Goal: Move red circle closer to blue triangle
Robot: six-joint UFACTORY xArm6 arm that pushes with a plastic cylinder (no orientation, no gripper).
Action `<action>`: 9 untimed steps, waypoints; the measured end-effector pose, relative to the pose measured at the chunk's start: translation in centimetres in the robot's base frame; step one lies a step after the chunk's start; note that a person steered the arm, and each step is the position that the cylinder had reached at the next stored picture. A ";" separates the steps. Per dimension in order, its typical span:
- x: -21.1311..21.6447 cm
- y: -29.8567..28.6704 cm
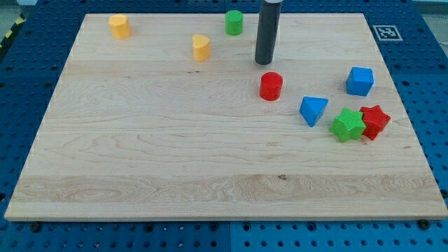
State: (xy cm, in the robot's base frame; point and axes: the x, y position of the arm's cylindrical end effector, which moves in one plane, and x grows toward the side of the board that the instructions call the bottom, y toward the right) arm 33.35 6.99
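The small red circle block [271,86], a short ribbed cylinder, is seen upright on the pale wooden worktop [175,154], right of centre and towards the far side, with the blue triangle block [313,110] near it to the right and slightly nearer. The end effector is a plain dark rod that neither opens nor clenches and grasps nothing; my tip [264,62] is set down just beyond the red circle, on its far side, apart from it. Bare wood lies between circle and triangle, while a green star [347,124] touching a red star [374,121] and a blue cube [360,81] are crowded towards the right edge.
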 end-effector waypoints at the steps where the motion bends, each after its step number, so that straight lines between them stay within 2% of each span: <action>1: 0.0 0.5; 4: 0.0 3.1; 6: 0.1 2.8; 8: 5.9 -5.2; 9: 6.2 -5.2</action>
